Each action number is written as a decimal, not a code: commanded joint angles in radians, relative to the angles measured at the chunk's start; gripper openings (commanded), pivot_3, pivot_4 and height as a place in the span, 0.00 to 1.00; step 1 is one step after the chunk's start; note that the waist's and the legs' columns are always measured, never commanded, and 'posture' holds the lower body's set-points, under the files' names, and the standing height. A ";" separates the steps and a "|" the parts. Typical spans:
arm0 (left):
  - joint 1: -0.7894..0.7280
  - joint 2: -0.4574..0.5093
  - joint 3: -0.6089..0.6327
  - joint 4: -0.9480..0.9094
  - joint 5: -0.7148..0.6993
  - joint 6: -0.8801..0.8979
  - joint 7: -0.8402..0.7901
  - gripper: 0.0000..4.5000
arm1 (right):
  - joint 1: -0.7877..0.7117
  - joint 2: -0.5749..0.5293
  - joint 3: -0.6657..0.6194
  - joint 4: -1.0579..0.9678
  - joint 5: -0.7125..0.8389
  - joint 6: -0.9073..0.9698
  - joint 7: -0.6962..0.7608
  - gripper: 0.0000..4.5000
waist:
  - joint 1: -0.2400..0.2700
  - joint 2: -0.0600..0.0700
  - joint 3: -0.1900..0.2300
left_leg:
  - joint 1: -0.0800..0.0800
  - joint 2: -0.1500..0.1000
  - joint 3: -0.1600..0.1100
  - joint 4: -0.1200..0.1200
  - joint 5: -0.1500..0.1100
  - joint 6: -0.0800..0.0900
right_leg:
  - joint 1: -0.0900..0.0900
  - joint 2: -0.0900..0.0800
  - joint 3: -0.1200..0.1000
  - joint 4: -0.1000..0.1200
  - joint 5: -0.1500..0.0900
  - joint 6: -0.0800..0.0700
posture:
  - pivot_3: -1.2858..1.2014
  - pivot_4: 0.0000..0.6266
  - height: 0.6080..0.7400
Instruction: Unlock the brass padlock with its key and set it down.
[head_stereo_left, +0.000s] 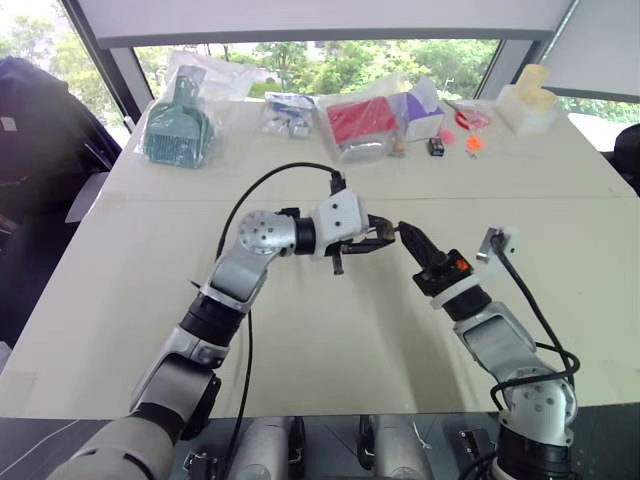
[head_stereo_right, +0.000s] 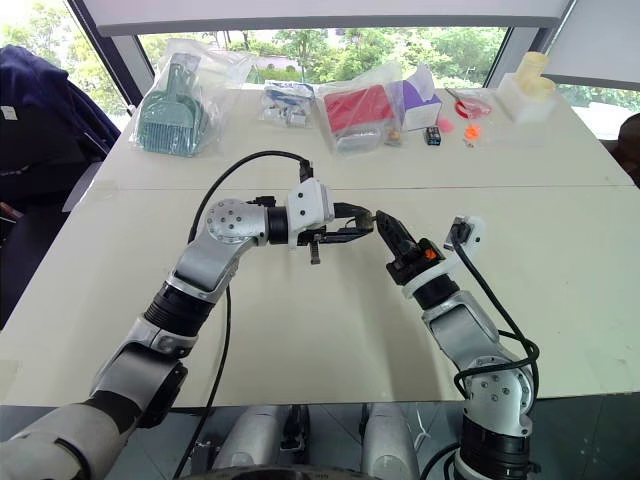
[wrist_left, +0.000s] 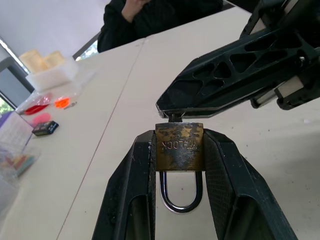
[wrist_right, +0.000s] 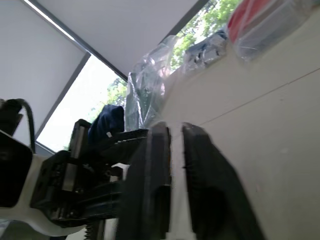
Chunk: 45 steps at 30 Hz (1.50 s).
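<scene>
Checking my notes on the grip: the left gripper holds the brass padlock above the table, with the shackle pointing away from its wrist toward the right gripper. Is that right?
Not quite. The left gripper does hold the brass padlock above the table, but the shackle points back toward its own wrist; the body's far end faces the right gripper. The left wrist view shows this.

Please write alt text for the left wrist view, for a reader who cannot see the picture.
The left claw is shut on the brass padlock, its silvery shackle pointing back between the fingers. The right claw, slightly open, meets the lock's far face, where a thin metal piece, probably the key, enters. Behind is a pale table.
</scene>
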 joint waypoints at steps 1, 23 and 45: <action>-0.010 -0.002 -0.002 -0.039 0.001 -0.057 0.014 0.17 | 0.000 -0.006 0.001 0.002 0.008 -0.016 -0.015 0.01 | 0.000 0.000 0.000 | 0.000 0.000 0.000 0.000 0.000 0.000 | 0.000 0.000 0.000 0.000 0.000 0.000 | 0.52 0.24 0.96; -0.115 0.066 -0.043 0.238 0.655 -0.922 0.731 0.17 | -0.018 0.015 0.010 0.055 0.089 -0.058 -0.116 0.01 | 0.001 0.000 0.000 | 0.000 0.000 0.000 -0.001 0.000 0.000 | 0.000 -0.001 0.000 0.000 0.001 0.002 | 0.52 0.24 0.96; -0.125 0.040 -0.036 0.212 0.122 -0.625 0.122 0.17 | -0.080 -0.362 -0.020 0.043 0.079 0.000 0.223 0.76 | 0.002 0.001 0.000 | 0.000 0.001 0.002 0.000 -0.001 0.001 | 0.000 -0.001 0.000 -0.001 0.001 0.002 | 0.52 0.24 0.96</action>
